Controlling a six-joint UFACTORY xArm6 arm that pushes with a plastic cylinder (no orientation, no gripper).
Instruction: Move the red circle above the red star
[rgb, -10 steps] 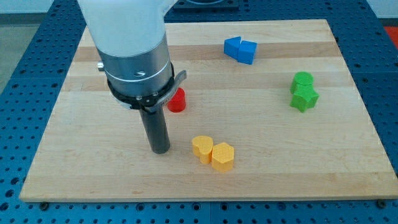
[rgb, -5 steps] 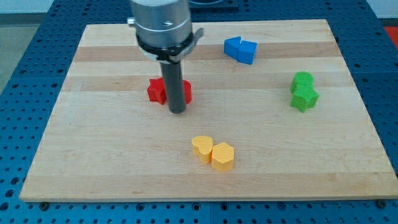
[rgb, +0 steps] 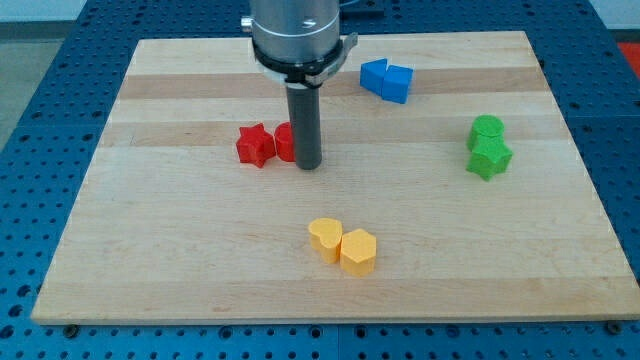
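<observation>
Two yellow blocks (rgb: 343, 245) are seen touching near the worktop's (rgb: 150, 260) bottom edge. Further up, mid-worktop, the red star (rgb: 255, 145) is set with the red circle (rgb: 285, 142) touching its right side; my tip (rgb: 308, 165) is pressed against the circle's right. No jaws are fitted. Green blocks (rgb: 488, 146) are placed by the right edge, blue blocks (rgb: 386, 79) by the top.

Blue blocks (rgb: 386, 80) top; green blocks (rgb: 488, 147) right; yellow blocks (rgb: 343, 245) bottom.

My tip (rgb: 308, 165) swung from view's left up and over to right side of red circle (rgb: 285, 142), ended touching it. Arm body cleared off, so red star (rgb: 255, 145) showed up.
</observation>
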